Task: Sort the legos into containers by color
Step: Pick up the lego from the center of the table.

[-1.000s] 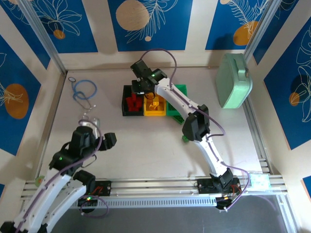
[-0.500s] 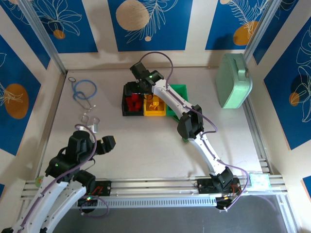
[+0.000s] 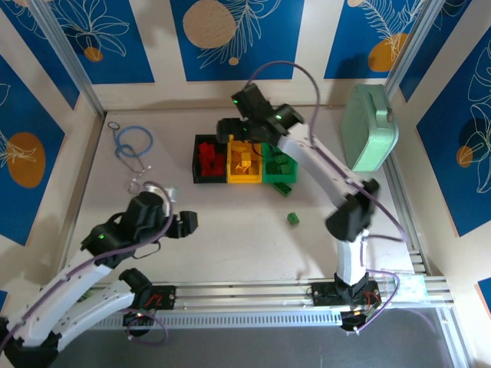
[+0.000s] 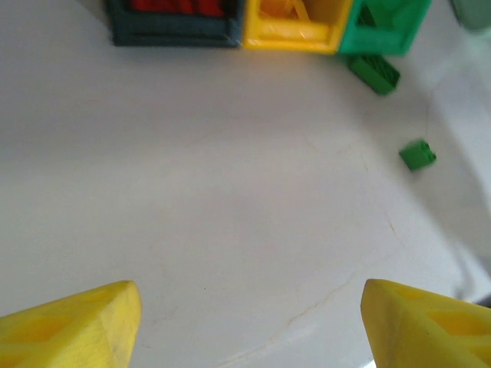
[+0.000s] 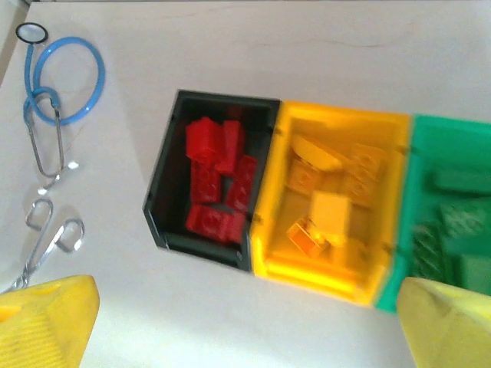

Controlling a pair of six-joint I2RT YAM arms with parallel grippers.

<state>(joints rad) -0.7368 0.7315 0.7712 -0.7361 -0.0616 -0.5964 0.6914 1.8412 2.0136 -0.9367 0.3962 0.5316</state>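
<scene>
R tool (image 5: 245, 330) spread over 3 rectangular plastic bins (image 5: 322, 280); L tool (image 4: 249, 326) spread, empty; blocky green brick (image 4: 417, 154) on smooth table (image 4: 192, 199).

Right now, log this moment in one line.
left gripper: open, empty | right gripper: open, above the containers | loose on table: two green legos
</scene>
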